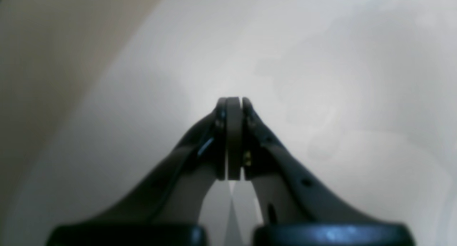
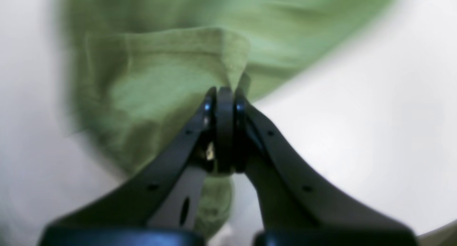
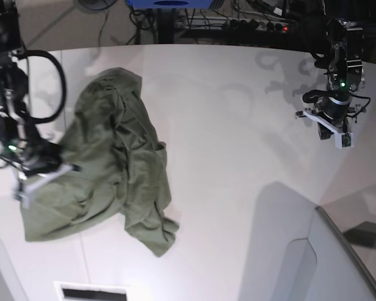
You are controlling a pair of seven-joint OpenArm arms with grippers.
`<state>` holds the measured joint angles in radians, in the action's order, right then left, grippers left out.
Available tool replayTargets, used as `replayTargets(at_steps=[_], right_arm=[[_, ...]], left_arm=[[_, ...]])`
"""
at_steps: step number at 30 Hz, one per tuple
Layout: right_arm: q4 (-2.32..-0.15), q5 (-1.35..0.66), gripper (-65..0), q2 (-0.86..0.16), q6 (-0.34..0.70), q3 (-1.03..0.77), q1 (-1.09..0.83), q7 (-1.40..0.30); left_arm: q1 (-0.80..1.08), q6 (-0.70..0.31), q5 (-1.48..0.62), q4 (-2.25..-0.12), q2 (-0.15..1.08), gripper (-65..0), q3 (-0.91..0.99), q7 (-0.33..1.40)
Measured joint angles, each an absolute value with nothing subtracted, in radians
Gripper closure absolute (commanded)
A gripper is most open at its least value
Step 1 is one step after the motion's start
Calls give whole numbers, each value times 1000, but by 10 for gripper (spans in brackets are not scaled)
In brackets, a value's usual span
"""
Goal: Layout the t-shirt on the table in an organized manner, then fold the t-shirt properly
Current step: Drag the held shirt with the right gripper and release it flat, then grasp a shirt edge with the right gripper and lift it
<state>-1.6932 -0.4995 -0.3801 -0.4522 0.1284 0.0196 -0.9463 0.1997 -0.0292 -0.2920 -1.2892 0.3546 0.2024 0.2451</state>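
The right gripper (image 2: 225,96) is pressed together on a fold of the t-shirt (image 2: 171,78) — in the right wrist view green cloth bunches up right at the fingertips, and a strip of it hangs down below, between the two black fingers (image 2: 167,167). Beyond the tips the shirt spreads away as a wide, blurred green mass, with bare white table (image 2: 357,114) off to the gripper's right side.

From the base view, the right gripper (image 3: 41,172) sits at the edge of the t-shirt (image 3: 113,163), which lies crumpled on the table (image 3: 238,125). The cloth runs from a bunched top part beyond the gripper down to a twisted tail just past it on the near side; a flatter part spreads under and below the gripper. It is wrinkled and not laid flat.

The left gripper (image 1: 234,103) is closed with nothing in it — its pads (image 1: 234,139) meet face to face, and only plain white table (image 1: 321,96) shows in front of them. In the base view the left gripper (image 3: 329,125) hangs over bare tabletop, well apart from the shirt. A grey angled panel (image 3: 313,257) stands on the table, on the near side of that gripper.
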Motion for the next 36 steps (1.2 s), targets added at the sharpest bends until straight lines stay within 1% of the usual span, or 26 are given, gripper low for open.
replayTargets(at_steps=[3,7,9,11,14,16,17,20,21,23,25,26,27,29,31,34,35,36], right_arm=[[-1693,-498,0,-379,-455,-138,-67,-943],[-1615,-495,0,-332,-452,-427,-129,-886],[-1533,-496,0,-316,-449,-508,-145,-870],[-1432,-484,-2,-319,-459,-516,-141,-851],[-1371,-493,-6,-306,-460,-515,-117,-860],[-1376,-495,-59,-295,-461,-516,-102,-857],[-1387,-494,-98,-290,-461,-516,-98,-858],[-1471,-493,-233,-288,-464,-513,-117,-865],[-1521,-490,-287,-290,-467,-512,-135,-863],[-1658,-457,-419,-302,-482,-445,-176,-853],[-1793,-471,-531,-314,-467,-306,-197,-849],[-1843,-495,-570,-318,-455,-219,-191,-855],[-1876,-505,-578,-329,-437,-123,-181,-857],[-1884,-501,-560,-357,-416,86,-141,-862],[-1831,-503,-506,-375,-416,288,-65,-867],[-1709,-496,-414,-350,-442,469,45,-856],[-1666,-486,-393,-333,-448,507,72,-855],[-1629,-494,-387,-314,-448,534,89,-852]], left_arm=[[197,-30,-292,-1291,354,0,201,247],[197,-29,-292,-1292,354,0,202,244],[197,-30,-292,-1293,355,0,202,245],[197,-29,-292,-1292,356,0,202,244],[197,-28,-292,-1292,354,0,201,244],[195,-25,-292,-1292,357,0,171,244],[195,-24,-292,-1292,361,0,155,244],[195,-29,-292,-1292,362,0,126,244],[195,-30,-292,-1293,359,0,123,244],[195,-30,-293,-1293,354,0,124,243],[194,-28,-292,-1292,356,0,126,244],[194,-27,-292,-1292,355,0,126,243],[192,-27,-292,-1292,355,0,126,244],[178,-27,-293,-1292,356,0,125,245],[164,-27,-293,-1291,359,0,129,242],[163,-30,-293,-1296,357,0,127,238],[167,-30,-292,-1296,355,0,128,244],[170,-29,-291,-1296,355,0,130,245]])
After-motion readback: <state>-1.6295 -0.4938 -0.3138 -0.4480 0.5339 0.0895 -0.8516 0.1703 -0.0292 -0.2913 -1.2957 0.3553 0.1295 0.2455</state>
